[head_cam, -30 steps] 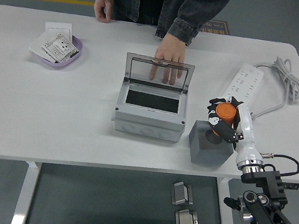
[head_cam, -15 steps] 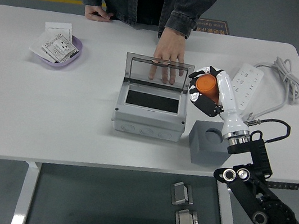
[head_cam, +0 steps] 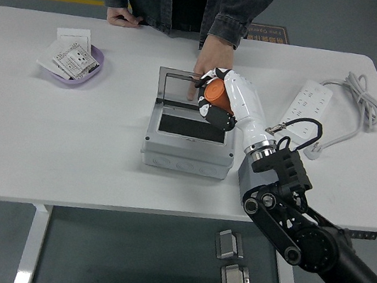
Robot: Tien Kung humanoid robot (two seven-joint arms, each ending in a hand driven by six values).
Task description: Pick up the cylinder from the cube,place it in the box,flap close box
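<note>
The grey box [head_cam: 189, 138] sits mid-table with its clear lid [head_cam: 197, 93] propped upright at the back, and the dark inside looks empty. Off to the box's left, a purple dish [head_cam: 92, 72] holds a few paper packets [head_cam: 69, 58]. The right hand [head_cam: 217, 103] has its fingers wrapped around the orange cylinder [head_cam: 216, 94], held above the box's open top at its back right corner. Half a second ago that hand was further right of the box, and before that over the grey cube, which the arm now mostly hides. A person's hand [head_cam: 211, 65] rests on the table just behind the box, same as before.
</note>
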